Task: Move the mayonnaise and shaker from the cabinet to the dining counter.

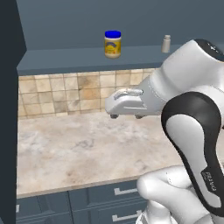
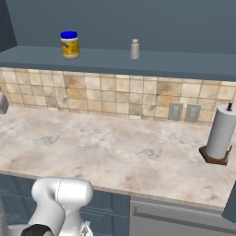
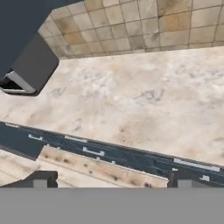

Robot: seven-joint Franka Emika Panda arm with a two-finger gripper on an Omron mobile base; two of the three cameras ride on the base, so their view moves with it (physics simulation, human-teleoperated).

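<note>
Mayonnaise [image 1: 113,43] jar stands upright on the open cabinet [image 1: 65,59] shelf, blue lid up, toward the left part of the shelf. Shaker [image 1: 166,43] is on the same shelf to its right, well apart from the jar, also upright. Right base view gives the same order: jar [image 2: 70,44] left, shaker [image 2: 134,49] right, both set back from the shelf's front edge.

Below the shelf: tan tile backsplash [image 2: 106,94], then the marble-look counter [image 2: 115,152] with dark drawers [image 1: 118,205] under it. Paper towel holder [image 2: 220,136] stands at the counter's right end, two wall outlets [image 2: 183,112] on the tiles beside it.

Arm: folded close to the base, elbow high at the right of the left base view, forearm running left at about backsplash height, well below the shelf. Hand is level with the tiles, angled down over the counter.

Gripper [image 3: 111,180]: two fingertips [image 3: 41,180] sit far apart at the bottom of the hand view, jaws spread wide, nothing between them, touching nothing. Hand view looks down on the counter's front edge, the drawer fronts and a strip of floor; a dark appliance [image 3: 33,70] sits at the counter's far left corner.
</note>
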